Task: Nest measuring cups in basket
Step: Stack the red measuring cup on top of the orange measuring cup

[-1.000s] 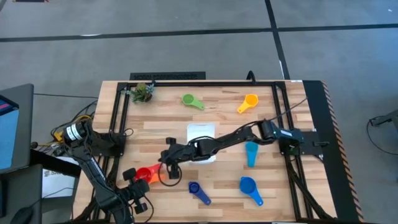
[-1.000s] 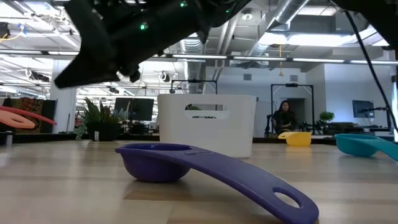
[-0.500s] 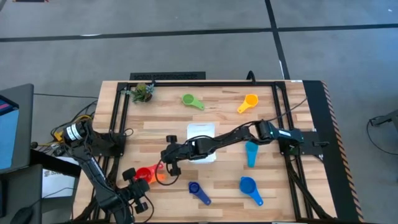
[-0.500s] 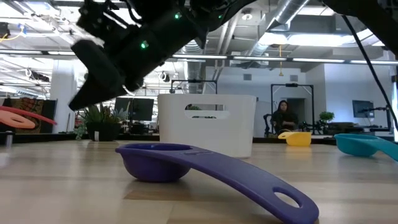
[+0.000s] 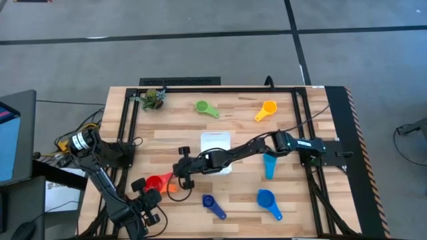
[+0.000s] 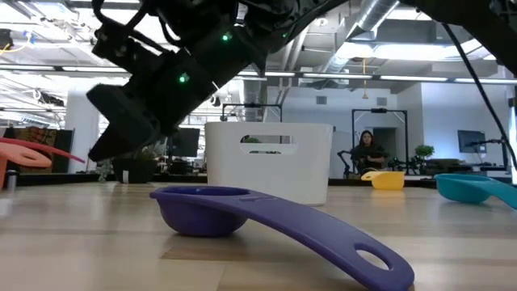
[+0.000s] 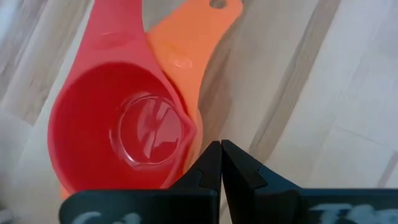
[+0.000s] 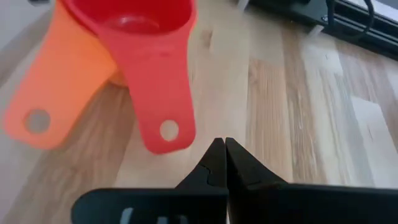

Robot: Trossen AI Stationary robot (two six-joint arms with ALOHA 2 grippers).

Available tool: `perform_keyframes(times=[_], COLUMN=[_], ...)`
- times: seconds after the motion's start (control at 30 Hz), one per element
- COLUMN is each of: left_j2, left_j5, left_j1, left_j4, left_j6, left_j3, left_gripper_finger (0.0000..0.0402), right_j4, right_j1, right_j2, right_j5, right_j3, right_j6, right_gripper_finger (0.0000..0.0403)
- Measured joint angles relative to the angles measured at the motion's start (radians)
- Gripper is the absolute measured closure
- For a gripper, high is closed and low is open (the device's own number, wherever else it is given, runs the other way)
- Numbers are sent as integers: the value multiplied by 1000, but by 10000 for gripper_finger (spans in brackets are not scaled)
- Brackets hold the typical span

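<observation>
A red cup [image 5: 155, 183] sits nested in an orange cup [image 5: 171, 188] at the table's near left; both show in the left wrist view [image 7: 118, 134] [image 7: 186, 50]. My left gripper [image 7: 221, 149] is shut, its tips beside the red cup's rim. My right gripper [image 8: 224, 146] is shut, reaching across the table and hovering just off the red cup's handle end [image 8: 166, 127]. The white basket [image 5: 215, 140] stands mid-table, partly under the right arm. The green [image 5: 205, 108], yellow-orange [image 5: 265, 110], teal [image 5: 269, 165], blue [image 5: 268, 201] and dark blue [image 5: 213, 205] cups lie apart on the table. My left gripper's shut fingertips stand right beside the red cup's rim [image 7: 189, 134], coming from the table's near side. I cannot tell whether they touch it. The nested cups rest on the table.
A green leafy clump [image 5: 155, 99] lies at the far left corner. A dark metal frame [image 5: 127, 127] runs along the table's sides and far edge. In the low view the dark blue cup [image 6: 242, 214] lies in front of the basket [image 6: 271, 166].
My right gripper has come down toward the table beside the red and orange cups. My left gripper has shifted a little toward the red cup.
</observation>
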Motion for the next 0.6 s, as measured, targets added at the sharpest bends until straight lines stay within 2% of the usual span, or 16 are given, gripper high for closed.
perform_keyframes(times=[0.5, 0.6], left_j2=[0, 0], left_j5=[1, -7], left_j1=[1, 1], left_j4=[-9, -27], left_j6=[17, 15], left_j3=[0, 0], left_gripper_finger=[401, 401], right_j4=[11, 13], right_j1=[-24, -33], right_j2=[-4, -1], right_j5=[3, -31], right_j3=[22, 22], right_j6=[-45, -56], right_gripper_finger=[399, 399])
